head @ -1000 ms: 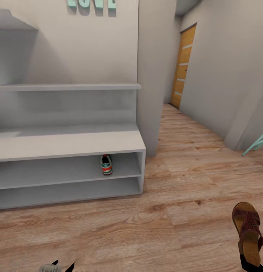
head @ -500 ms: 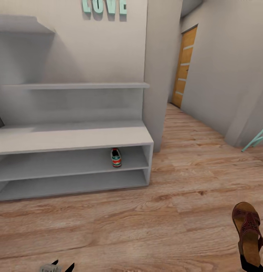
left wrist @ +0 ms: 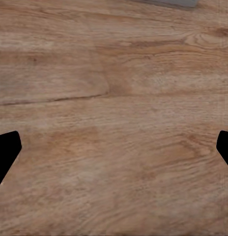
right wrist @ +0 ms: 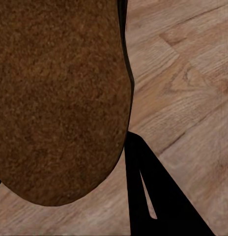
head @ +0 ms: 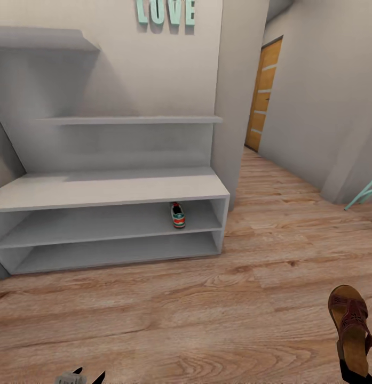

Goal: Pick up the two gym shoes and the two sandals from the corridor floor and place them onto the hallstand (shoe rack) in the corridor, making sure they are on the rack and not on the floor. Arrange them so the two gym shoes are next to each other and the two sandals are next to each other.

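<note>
One dark brown sandal (head: 350, 326) hangs over the corridor floor (head: 207, 314) at the lower right of the head view, with my right gripper (head: 349, 371) shut on its heel end. The right wrist view looks at the sandal's brown sole (right wrist: 60, 98), with a black finger (right wrist: 143, 196) beside it. One gym shoe (head: 178, 215) stands on the upper open tier of the hallstand (head: 100, 192), near its right end, heel towards me. My left gripper (head: 88, 375) is low over the floor and open, its fingertips (left wrist: 6, 147) wide apart with nothing between them.
Mint "LOVE" letters (head: 165, 12) and two grey wall shelves (head: 132, 120) hang above the bench. A wall pillar (head: 242, 106) stands right of the rack. The corridor runs past it to an orange door (head: 263, 96). A mint frame (head: 362, 194) leans at the right edge.
The whole head view has shifted, so the rack now sits further right and more of its left end shows. The sandal stays in my right gripper. The shoe on the shelf has not moved.
</note>
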Controlling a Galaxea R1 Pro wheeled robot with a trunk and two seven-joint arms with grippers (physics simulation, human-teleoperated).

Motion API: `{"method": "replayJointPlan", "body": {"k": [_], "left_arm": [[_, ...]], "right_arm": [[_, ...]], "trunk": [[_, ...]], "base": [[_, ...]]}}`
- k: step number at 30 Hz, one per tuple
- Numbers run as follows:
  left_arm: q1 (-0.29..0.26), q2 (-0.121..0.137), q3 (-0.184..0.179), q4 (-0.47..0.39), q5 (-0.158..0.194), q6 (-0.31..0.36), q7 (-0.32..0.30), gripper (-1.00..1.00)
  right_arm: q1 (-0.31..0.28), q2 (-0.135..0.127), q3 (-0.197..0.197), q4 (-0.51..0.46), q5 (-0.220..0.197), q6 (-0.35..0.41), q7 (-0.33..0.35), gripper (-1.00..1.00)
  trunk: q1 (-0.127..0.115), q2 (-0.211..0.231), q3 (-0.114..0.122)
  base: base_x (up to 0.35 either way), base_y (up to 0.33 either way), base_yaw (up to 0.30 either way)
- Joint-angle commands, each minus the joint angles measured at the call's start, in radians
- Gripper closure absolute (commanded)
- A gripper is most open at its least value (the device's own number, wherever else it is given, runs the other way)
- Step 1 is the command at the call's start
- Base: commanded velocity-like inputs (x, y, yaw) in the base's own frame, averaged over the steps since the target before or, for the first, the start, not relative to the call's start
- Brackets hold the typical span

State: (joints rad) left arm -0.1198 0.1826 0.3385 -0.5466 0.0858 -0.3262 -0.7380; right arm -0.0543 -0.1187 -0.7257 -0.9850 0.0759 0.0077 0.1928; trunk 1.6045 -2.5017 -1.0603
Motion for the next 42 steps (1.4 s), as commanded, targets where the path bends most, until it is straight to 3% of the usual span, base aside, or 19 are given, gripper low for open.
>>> {"method": "replayJointPlan", "body": {"k": [1, 11, 26, 42], "left_arm": [[-0.001, 0.0, 0.002, 0.002, 0.006, 0.0, -0.007, -1.0], [0.0, 0.0, 0.002, 0.002, 0.006, -0.001, -0.008, -1.0], [0.0, 0.001, 0.002, 0.002, 0.01, -0.001, -0.009, -1.0], [0.0, 0.001, 0.002, 0.002, 0.011, -0.001, -0.008, -1.0]], "right_arm": [[-0.001, 0.001, -0.004, -0.001, 0.004, 0.002, 0.008, 1.0], [-0.001, 0.002, -0.003, -0.001, 0.004, 0.002, 0.01, 1.0], [-0.001, 0.017, -0.003, -0.003, 0.004, 0.002, 0.01, 1.0], [-0.001, 0.017, -0.004, -0.003, 0.005, 0.002, 0.01, 1.0]], "trunk": [[0.0, 0.0, -0.001], [0.0, 0.0, -0.001], [0.0, 0.0, -0.001], [0.0, 0.0, -0.001]], "base": [[-0.103, 0.289, 0.0], [-0.018, 0.303, 0.039], [0.0, 0.307, 0.249], [0.0, 0.307, 0.023]]}}
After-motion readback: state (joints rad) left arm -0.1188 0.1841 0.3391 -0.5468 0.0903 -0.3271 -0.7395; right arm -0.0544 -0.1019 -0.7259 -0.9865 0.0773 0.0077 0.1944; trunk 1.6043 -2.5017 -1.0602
